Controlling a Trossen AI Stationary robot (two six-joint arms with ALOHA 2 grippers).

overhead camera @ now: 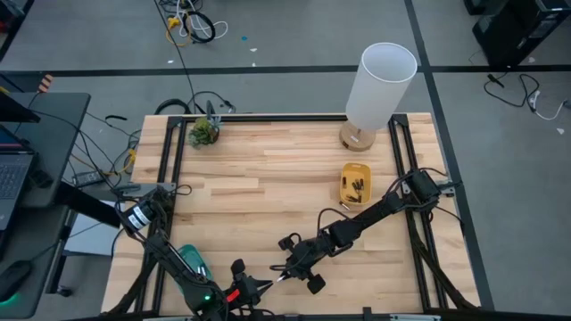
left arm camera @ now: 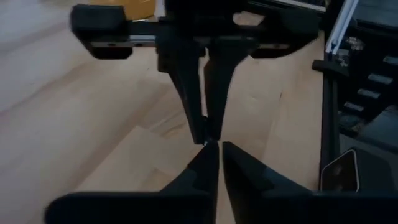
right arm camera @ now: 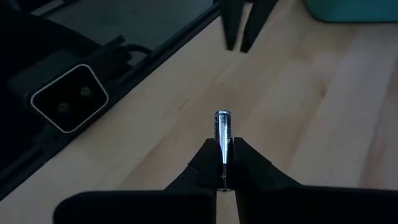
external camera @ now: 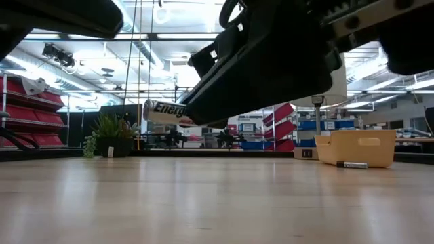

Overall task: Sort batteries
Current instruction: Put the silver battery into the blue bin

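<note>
At the lower centre of the high view, the right gripper (right arm camera: 224,163) is clamped near one end of a battery (right arm camera: 223,132), which looks light, rigid and slick; the left gripper (left arm camera: 214,163) is closed, empty.

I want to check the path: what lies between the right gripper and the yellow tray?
In the high view, only bare wood and the right arm itself lie between the right gripper and the yellow tray, with one loose battery beside the tray.

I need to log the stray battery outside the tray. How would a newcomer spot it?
Find the tall white lampshade at the wooden table's far edge, then the small yellow tray before it. The small dark cylindrical battery lies alone on bare wood just outside that tray.
</note>
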